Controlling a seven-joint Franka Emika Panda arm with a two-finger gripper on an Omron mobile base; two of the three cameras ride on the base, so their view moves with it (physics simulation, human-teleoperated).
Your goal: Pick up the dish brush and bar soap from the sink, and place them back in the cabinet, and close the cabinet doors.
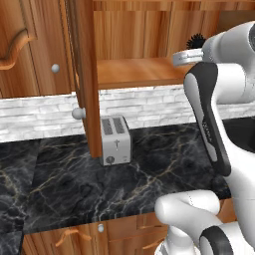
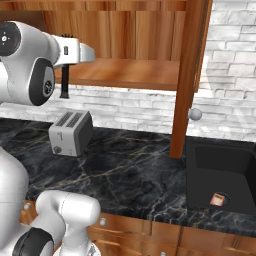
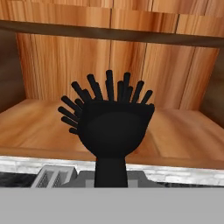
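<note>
Holding the dish brush (image 3: 111, 127) in front of the open cabinet (image 1: 134, 72), the gripper (image 3: 110, 181) was seen closed tight on the thin black handle, at the bottom middle of the hand view. The step in hand was judged to be the placing of the brush on the wooden shelf (image 3: 39, 127), the first of the two things to be put back. The brush head was raised just before the front edge of the shelf and a little above it; in the left base view its bristles were seen at the upper right, beside the white arm. For the next move, the brush would probably have to be carried forward over the shelf, lowered until it rests on the wood, and only then released.

The brush was seen as fully black, with a rounded wide head and stiff bristles spread like a fan above it. The handle was seen hanging down below the hand in the upper left of the right base view.

The bar soap (image 2: 218, 199) was seen lying in the sink (image 2: 200, 170), at the lower right of the right base view, near the drain. Both cabinet doors (image 2: 189, 75) were seen open.
</note>
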